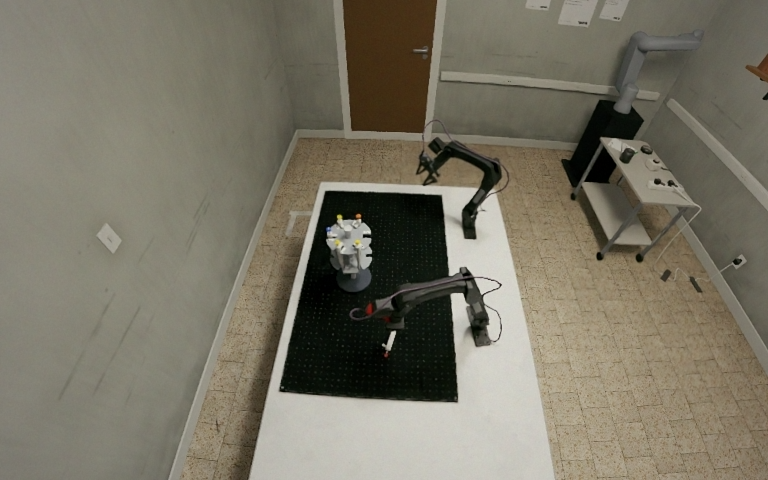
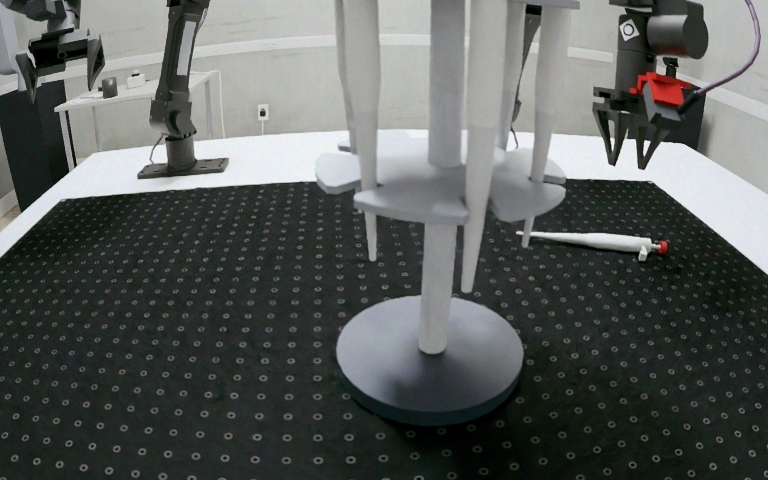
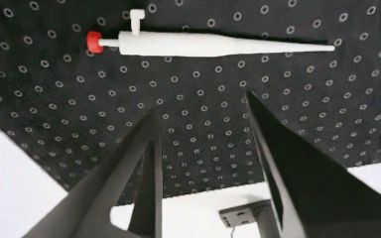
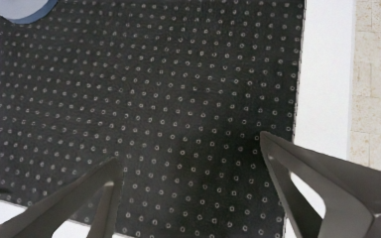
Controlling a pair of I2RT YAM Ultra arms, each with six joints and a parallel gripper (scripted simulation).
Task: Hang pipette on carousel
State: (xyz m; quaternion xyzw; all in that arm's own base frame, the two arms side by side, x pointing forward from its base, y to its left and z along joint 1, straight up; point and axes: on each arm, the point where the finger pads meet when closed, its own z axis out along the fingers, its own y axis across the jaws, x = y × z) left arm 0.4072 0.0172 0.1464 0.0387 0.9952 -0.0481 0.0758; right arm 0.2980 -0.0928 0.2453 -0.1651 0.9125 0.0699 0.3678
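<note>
white pipette [image 1: 390, 340] [image 2: 614, 242] [image 3: 174, 45] is lying flat; left gripper [image 1: 395, 324] [image 2: 627, 166] [image 3: 199, 104] is hovering, jaws half apart, likely suiting its slim body; right gripper [image 1: 423, 178] [image 2: 61, 95] [image 4: 190, 146] is standing wide.
</note>
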